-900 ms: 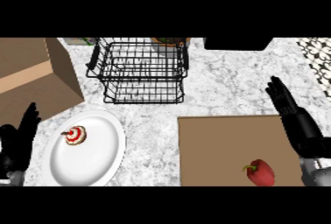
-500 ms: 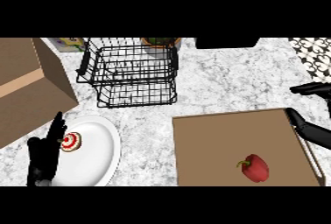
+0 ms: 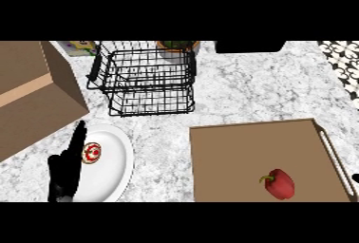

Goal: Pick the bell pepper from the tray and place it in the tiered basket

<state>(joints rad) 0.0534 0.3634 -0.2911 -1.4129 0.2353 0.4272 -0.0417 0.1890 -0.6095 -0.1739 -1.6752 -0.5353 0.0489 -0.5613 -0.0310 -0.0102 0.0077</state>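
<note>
On the flat brown tray [image 3: 245,142] at the lower right of the head view lies the shiny red bell pepper with a green stem [image 3: 280,183]. It sits near the tray's front edge, and nothing is touching it. So the job has not really started: the pepper has not been picked up yet. It has to be grabbed, lifted and put in the black wire tiered basket [image 3: 148,83], which stands well apart from it, up at the back and to the left. I see nothing inside the basket.

The left hand [image 3: 65,168] shows at the lower left, black, with its fingers straight and pointing up. It holds nothing and rests over the edge of a round white plate [image 3: 116,166]. A small round red and white thing [image 3: 90,152] lies on that plate. At the far right edge there is only a tiny dark bit, maybe the right hand, and I cannot tell how its fingers are.

The worktop [image 3: 266,85] is grey and white speckled stone. A big brown cardboard box [image 3: 32,95] stands at the left. Behind the basket is a plant pot [image 3: 179,46], and a dark thing [image 3: 249,46] sits at the back. A black and white patterned patch [image 3: 342,54] shows at the top right.
</note>
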